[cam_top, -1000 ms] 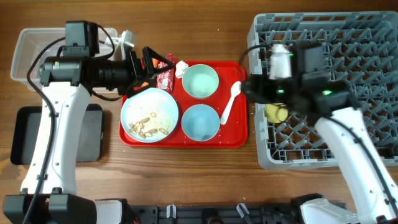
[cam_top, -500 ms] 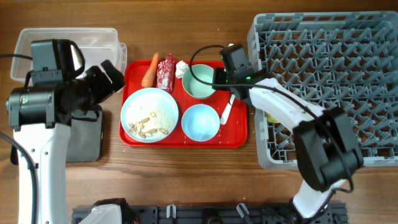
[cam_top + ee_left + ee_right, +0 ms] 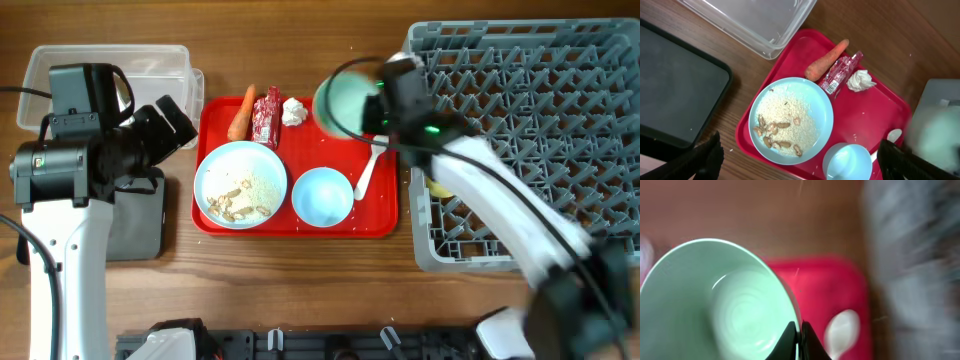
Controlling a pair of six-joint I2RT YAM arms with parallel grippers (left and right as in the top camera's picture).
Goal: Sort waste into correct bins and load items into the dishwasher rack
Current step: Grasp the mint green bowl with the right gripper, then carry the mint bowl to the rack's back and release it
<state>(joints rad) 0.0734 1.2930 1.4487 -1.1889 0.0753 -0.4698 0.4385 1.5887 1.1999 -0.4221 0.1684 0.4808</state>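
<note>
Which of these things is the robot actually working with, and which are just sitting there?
Part of the job: carrot, red wrapper, tissue, plate of food scraps, loose bowl, gripped bowl in the right hand, spoon, yellow cup, clear tub, black tray, grey rack.
Just lying about: red tray, wooden table.

Brown wooden table (image 3: 300, 270) filling every view, fine grain running lengthwise, warm mid-tone (a few pale specks near its far edge), soft even light, faint shadows, black rail (image 3: 330, 345) along the near edge
</note>
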